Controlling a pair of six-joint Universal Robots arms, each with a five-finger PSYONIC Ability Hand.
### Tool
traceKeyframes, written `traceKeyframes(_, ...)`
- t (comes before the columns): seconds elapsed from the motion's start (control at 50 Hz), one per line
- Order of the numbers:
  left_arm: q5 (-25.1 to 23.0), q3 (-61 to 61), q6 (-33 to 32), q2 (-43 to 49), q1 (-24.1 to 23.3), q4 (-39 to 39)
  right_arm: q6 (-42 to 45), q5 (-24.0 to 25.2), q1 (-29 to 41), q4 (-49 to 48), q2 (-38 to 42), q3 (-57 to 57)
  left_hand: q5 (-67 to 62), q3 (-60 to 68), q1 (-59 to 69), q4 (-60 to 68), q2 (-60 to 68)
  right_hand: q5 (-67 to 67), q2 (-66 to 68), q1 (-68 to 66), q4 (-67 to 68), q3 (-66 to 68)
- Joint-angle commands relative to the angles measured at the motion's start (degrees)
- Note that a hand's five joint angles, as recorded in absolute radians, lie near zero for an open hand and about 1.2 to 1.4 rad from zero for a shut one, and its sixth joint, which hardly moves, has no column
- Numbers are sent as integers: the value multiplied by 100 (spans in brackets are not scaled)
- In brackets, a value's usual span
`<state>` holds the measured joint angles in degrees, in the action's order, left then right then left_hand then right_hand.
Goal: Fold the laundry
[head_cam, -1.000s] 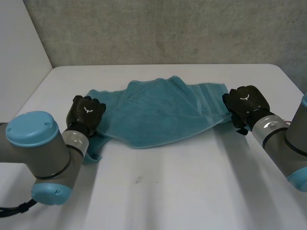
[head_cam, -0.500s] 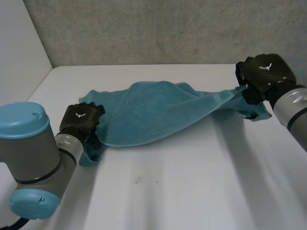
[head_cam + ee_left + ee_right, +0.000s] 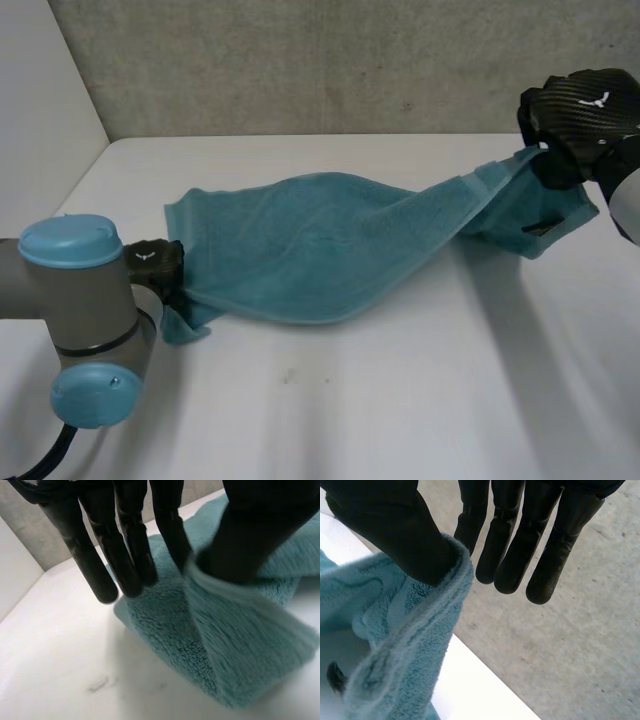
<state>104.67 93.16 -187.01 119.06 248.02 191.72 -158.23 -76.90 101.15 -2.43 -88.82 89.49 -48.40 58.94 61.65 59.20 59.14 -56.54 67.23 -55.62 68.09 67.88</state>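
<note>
Near the desk's [image 3: 400, 400] left edge, pinches one corner of the teal towel [image 3: 320, 245] with the left hand [image 3: 155, 262], low against the surface and half hidden behind the left arm [image 3: 90, 300]. From the left wrist, clamps a fold of the towel [image 3: 200, 645] between the thumb and the nearest finger, with the other fingers [image 3: 100, 555] straight and reaching over the towel's edge.

Toward the desk's back right corner, holds the opposite end high with the right hand [image 3: 580, 105], well clear of the surface and in front of the grey wall [image 3: 300, 60]. From the right wrist, presses the thumb [image 3: 385, 520] down onto the towel's hem [image 3: 405, 645] beside the nearest finger, so has the hem nipped there. Has the remaining fingers straight and apart from the towel.

Across the middle of the desk, lies slack and rumpled with the bulk resting flat. Climbs from there in a narrowing, gathered band to the high hand. Hangs a short flap below that hand, off the desk.
</note>
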Motion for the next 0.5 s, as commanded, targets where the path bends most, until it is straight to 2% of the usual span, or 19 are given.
traceKeyframes(0.02, -43, 62, -178, -234, 238, -3, 116, 8, -412, 84, 119, -168, -2160, 2106, 1835, 2080, 2086, -1346, 1277, -2438, 1191, 1212)
traceKeyframes(0.1, -78, 176, -512, -726, 264, -91, 538, 17, -500, 698, 321, -511, -2160, 2106, 1835, 2080, 2086, -1346, 1277, -2438, 1191, 1212)
traceKeyframes(0.14, -87, 299, -1002, -1277, 247, -205, 933, 8, -587, 1260, 444, -740, -2160, 2106, 1835, 2080, 2086, -1346, 1277, -2438, 1191, 1212)
traceKeyframes(0.16, -87, 299, -1004, -1280, 247, -205, 1073, 17, -614, 1454, 479, -792, -2160, 2106, 1835, 2080, 2086, -1346, 1277, -2438, 1191, 1212)
traceKeyframes(0.2, -96, 387, -1538, -1804, 264, -284, 1224, 8, -632, 1667, 497, -846, -2160, 2106, 1835, 2080, 2086, -1346, 1277, -2438, 1191, 1212)
traceKeyframes(0.22, -96, 387, -1540, -1807, 264, -284, 1511, 8, -658, 2067, 506, -924, -2160, 2106, 1835, 2080, 2086, -1346, 1277, -2438, 1191, 1212)
traceKeyframes(0.24, -96, 413, -1810, -2059, 264, -337, 1958, -1, -667, 2619, 514, -994, -2160, 2106, 1835, 2080, 2086, -1346, 1277, -2438, 1191, 1212)
traceKeyframes(0.3, -271, 466, -2654, -2562, 308, -643, 2322, -9, -675, 3063, 515, -995, -2160, 2106, 1835, 2080, 2086, -1346, 1277, -2438, 1191, 1212)
traceKeyframes(0.36, -386, 510, -2920, -2616, 334, -820, 2778, -18, -667, 3546, 523, -829, -2160, 2106, 1835, 2080, 2086, -1346, 1277, -2438, 1191, 1212)
traceKeyframes(0.44, -912, 800, -3526, -2519, 615, -1409, 3104, 26, -641, 3653, 602, -372, -2160, 2106, 1835, 2080, 2086, -1346, 1277, -2438, 1191, 1212)
traceKeyframes(0.5, -1053, 792, -3588, -1888, 633, -1339, 3280, -45, -614, 3574, 1031, -187, -2160, 2106, 1835, 2080, 2086, -1346, 1277, -2438, 1191, 1212)
